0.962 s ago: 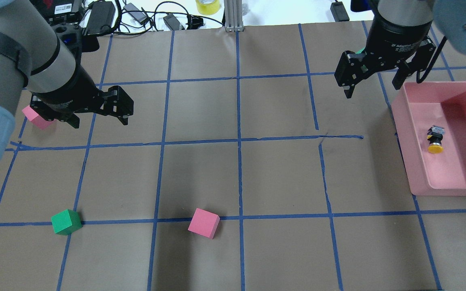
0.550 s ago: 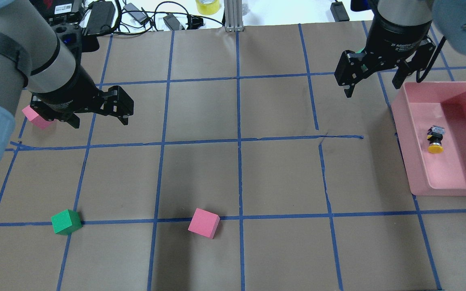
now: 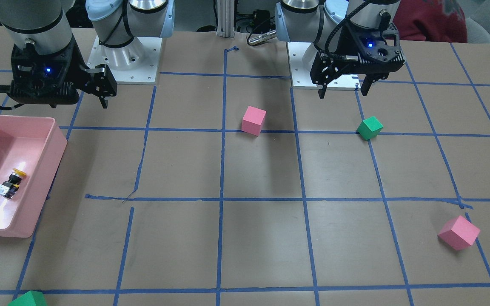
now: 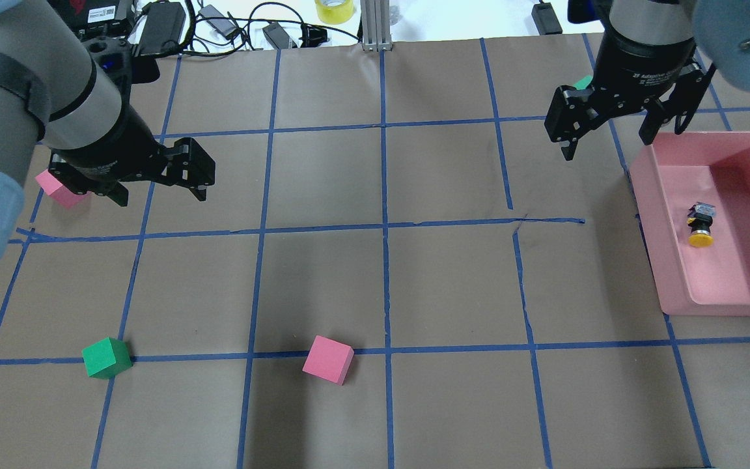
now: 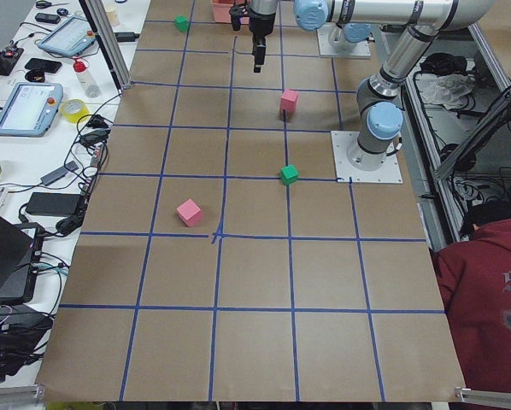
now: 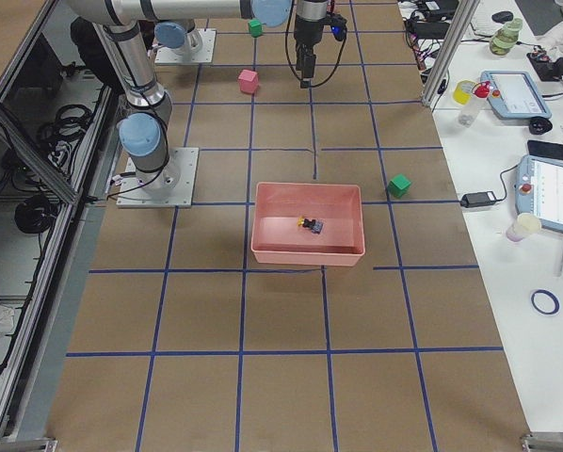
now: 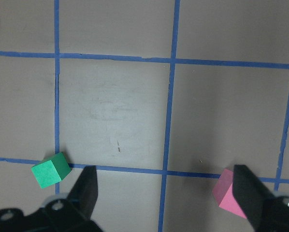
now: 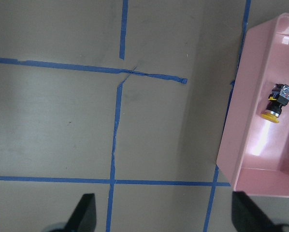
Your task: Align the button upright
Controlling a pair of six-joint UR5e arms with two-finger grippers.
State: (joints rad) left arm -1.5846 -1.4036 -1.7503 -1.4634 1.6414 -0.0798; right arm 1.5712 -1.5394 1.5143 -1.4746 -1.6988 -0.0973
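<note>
The button (image 4: 700,225) lies on its side on the floor of the pink bin (image 4: 650,221) at the table's right, yellow cap toward the near edge. It also shows in the front view (image 3: 11,183) and the right wrist view (image 8: 277,103). My right gripper (image 4: 607,146) is open and empty, held above the table just left of the bin's far corner. My left gripper (image 4: 161,197) is open and empty at the far left, above the table beside a pink cube (image 4: 59,189).
A green cube (image 4: 107,357) and a second pink cube (image 4: 328,359) sit near the front grid line. Another green cube (image 4: 583,83) is partly hidden behind the right gripper. Cables and a yellow tape roll (image 4: 334,10) lie past the far edge.
My right gripper has shifted slightly to the right, toward the bin. The left arm, the button and the cubes have not moved.
</note>
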